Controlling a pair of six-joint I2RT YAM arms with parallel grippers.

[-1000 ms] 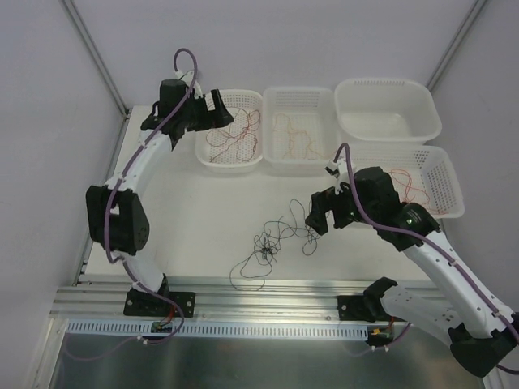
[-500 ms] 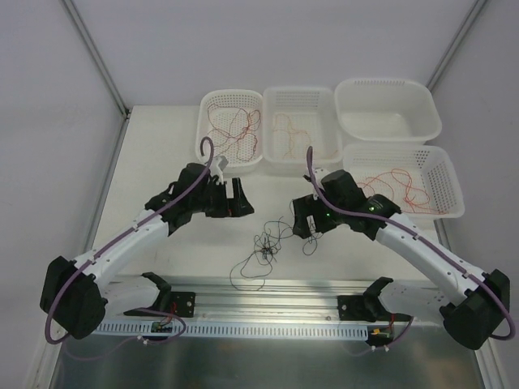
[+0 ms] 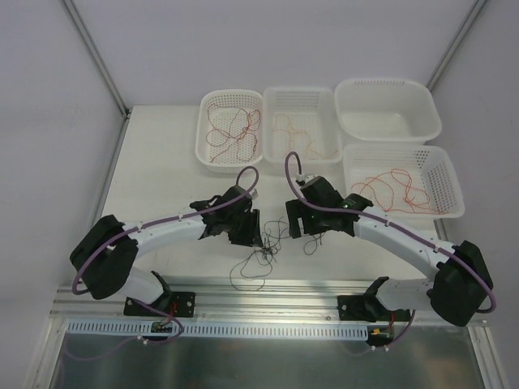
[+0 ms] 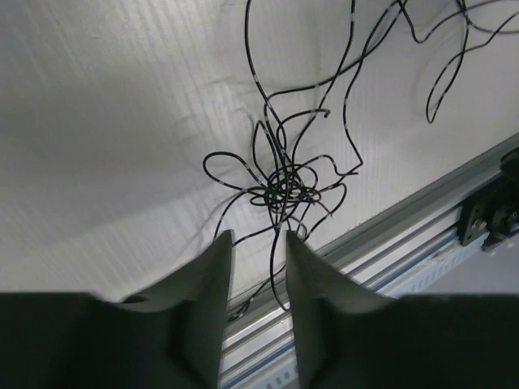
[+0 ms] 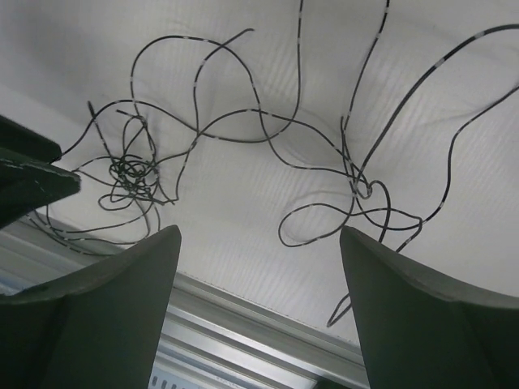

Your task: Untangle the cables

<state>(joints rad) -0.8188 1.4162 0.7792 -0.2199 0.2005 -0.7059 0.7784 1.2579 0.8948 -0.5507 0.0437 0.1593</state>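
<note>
On the white tabletop (image 3: 162, 178), close to its near edge, the black cables (image 3: 264, 248) lay as one small knotted clump, with loose loops trailing off to the right and one strand curling toward the metal rail (image 3: 268, 301). The left fingers (image 3: 248, 230) hung just left of the clump, tips pointing at it. In the left wrist view those fingers (image 4: 212, 271) stood only slightly apart and pinched nothing. The knot (image 4: 284, 185) sat just beyond their tips. One thin strand ran down through the narrow gap, apparently lying on the tabletop beneath rather than touching either finger.

The right fingers (image 3: 297, 224) hovered just right of the clump, over the trailing loops. Seen from the right wrist, these fingers (image 5: 134, 275) were spread wide with nothing held. The knot (image 5: 134, 174) lay off to their left, and a second, looser crossing of loops (image 5: 365, 188) lay ahead of them.

Well apart, at the far side, dark red strands (image 3: 231, 130) lay in the left basket (image 3: 203, 139), orange strands (image 3: 296, 139) in the middle basket (image 3: 300, 90), and bright red strands (image 3: 397, 185) in the right basket (image 3: 451, 188).
</note>
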